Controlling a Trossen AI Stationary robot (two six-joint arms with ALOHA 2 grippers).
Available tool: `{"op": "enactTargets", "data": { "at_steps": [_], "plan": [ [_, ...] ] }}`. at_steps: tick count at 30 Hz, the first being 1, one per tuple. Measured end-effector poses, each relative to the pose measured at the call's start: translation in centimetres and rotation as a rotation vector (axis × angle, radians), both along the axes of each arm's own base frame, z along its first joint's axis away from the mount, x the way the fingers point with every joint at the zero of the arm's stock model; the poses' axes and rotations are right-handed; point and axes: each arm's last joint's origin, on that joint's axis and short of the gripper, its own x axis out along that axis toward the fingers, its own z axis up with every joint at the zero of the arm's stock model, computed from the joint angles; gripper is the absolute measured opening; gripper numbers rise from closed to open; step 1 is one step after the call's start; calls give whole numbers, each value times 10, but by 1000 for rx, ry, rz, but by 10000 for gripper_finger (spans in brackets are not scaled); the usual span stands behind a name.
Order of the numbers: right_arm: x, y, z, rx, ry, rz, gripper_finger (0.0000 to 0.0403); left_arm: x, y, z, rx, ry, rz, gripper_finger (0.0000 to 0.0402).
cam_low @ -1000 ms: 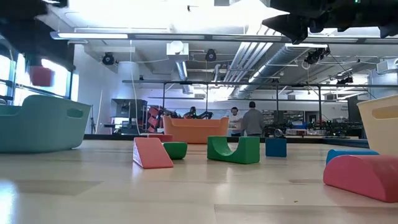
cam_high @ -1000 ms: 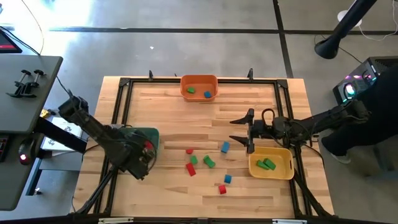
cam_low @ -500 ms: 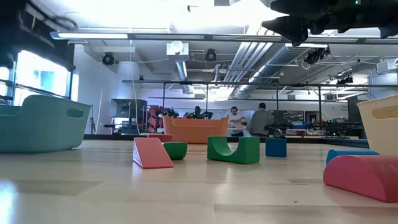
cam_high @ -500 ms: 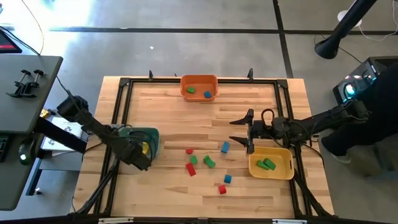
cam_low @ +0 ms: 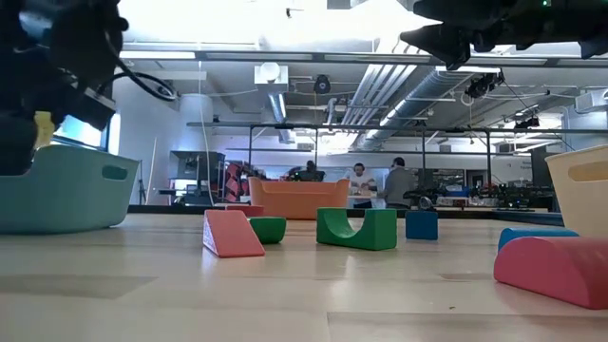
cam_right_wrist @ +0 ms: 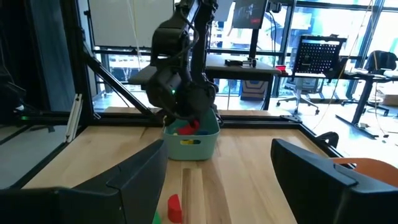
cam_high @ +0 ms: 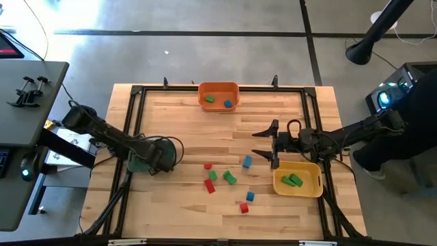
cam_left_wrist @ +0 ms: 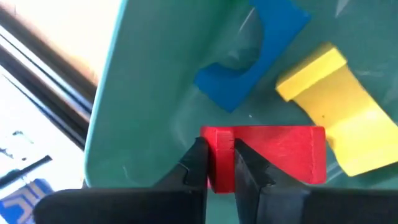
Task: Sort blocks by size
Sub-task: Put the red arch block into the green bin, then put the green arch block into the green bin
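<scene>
My left gripper (cam_left_wrist: pixel 221 171) reaches down into the teal bin (cam_high: pixel 164 152) at the table's left and is shut on a red block (cam_left_wrist: pixel 273 152). A blue block (cam_left_wrist: pixel 249 56) and a yellow block (cam_left_wrist: pixel 336 106) lie on the bin's floor beside it. Several red, green and blue blocks lie loose on the table's middle, among them a red one (cam_high: pixel 209 185) and a blue one (cam_high: pixel 247 161). My right gripper (cam_high: pixel 263 143) hangs open and level above the table at the right, holding nothing. My left gripper pinches one end of the red block (cam_left_wrist: pixel 217 149) between its two fingers. The fingers slant down from above into the bin. The block lies level, low in the bin next to the yellow block; whether it rests on the bin's floor I cannot tell.
An orange bin (cam_high: pixel 218 96) at the far edge holds a green and a blue block. A yellow bin (cam_high: pixel 298 179) at the right holds green blocks. A black frame (cam_high: pixel 133 123) runs round the tabletop.
My left gripper has swung from the teal bin's near side toward the far edge, over the bin, and come down into it, rolling at the wrist. The red block has gone with it, from above the bin's rim to low inside the bin.
</scene>
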Motion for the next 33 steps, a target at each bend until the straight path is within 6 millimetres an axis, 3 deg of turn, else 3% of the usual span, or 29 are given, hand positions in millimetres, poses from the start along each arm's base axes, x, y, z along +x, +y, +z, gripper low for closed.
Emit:
{"op": "enactTargets", "data": {
  "at_steps": [10,18,24,29,33],
  "plan": [
    [0,0,-1,31,12,0,281,3,4,3,-28,25,-56,135],
    [0,0,-2,38,15,0,281,10,4,50,116,55,-40,171],
    [0,0,-5,53,43,-1,281,37,-9,75,215,-264,-132,172],
    [0,0,-11,84,97,-4,281,72,-26,76,300,-649,-281,172],
    [2,0,-15,76,122,-30,281,102,-39,71,261,-940,-407,172]
  ]
}}
